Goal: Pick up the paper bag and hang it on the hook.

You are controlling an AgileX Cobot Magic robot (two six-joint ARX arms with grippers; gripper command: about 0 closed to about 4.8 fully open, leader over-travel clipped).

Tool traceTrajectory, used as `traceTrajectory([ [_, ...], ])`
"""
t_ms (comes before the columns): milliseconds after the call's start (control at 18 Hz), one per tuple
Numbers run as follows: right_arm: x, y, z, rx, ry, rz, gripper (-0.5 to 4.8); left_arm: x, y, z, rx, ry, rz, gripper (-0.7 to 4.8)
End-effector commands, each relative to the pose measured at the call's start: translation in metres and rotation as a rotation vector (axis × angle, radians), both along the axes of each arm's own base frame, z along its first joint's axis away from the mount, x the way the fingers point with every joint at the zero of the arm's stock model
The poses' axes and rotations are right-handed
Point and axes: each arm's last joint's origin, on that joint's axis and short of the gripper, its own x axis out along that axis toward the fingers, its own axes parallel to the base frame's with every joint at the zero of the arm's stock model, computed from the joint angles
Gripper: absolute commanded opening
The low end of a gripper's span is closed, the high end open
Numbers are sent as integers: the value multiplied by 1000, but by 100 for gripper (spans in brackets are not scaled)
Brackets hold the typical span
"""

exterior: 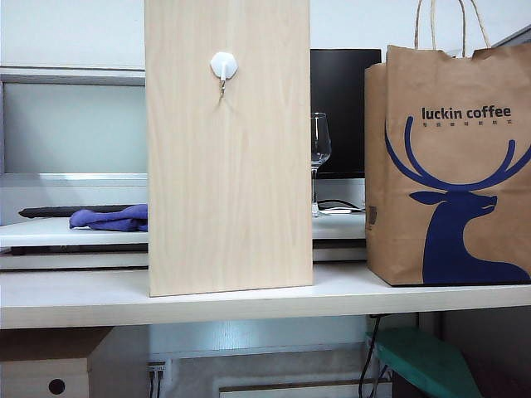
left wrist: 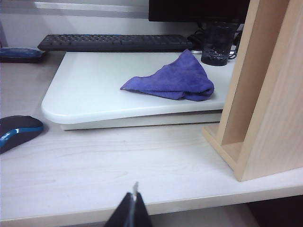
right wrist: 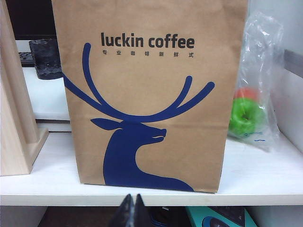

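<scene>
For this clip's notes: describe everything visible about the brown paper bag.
The large brown kraft paper bag stands upright on the white table, at the right of the exterior view, untouched by either gripper. Its front carries a dark blue deer head and "luckin coffee" lettering. Twisted paper-cord handles rise from its ragged top edge. A clear plastic bag of fruit sits behind it; the tall light wooden board stands apart.

A purple cloth lies crumpled on a white raised platform that rests on the pale wooden desk. Behind the platform sits a black keyboard, and a dark monitor stands farther back. A stemmed wine glass stands upright near the monitor. A black and blue mouse rests on the desk beside the platform. A clear plastic bag of fruit holds a green and an orange piece.
</scene>
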Motion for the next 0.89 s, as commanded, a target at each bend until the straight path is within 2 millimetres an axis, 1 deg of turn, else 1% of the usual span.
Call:
traceTrajectory([
  [55, 0, 0, -1, 5, -9, 1, -4, 0, 0, 1, 4, -11, -2, -6],
  [388, 0, 0, -1, 5, -8, 0, -5, 0, -1, 1, 4, -11, -17, -5],
  [499, 0, 0, -1, 5, -8, 1, -5, -1, -10, 1, 3, -12, -104, -6],
  [555, 0, 0, -1, 16, -7, 1, -5, -2, -17, 1, 3, -12, -175, -6],
  [665, 0, 0, -1, 162, 9, 6, -5, -6, -32, 1, 2, -12, -337, -6],
  [721, 0, 0, -1, 335, 27, 12, -4, -10, -42, 1, 1, -12, -450, -6],
  [776, 0, 0, -1, 412, 33, 15, -4, -13, -47, 1, 1, -12, -511, -5],
  [887, 0, 0, -1, 424, 34, 17, -5, -16, -51, 1, 0, -12, -564, -5],
])
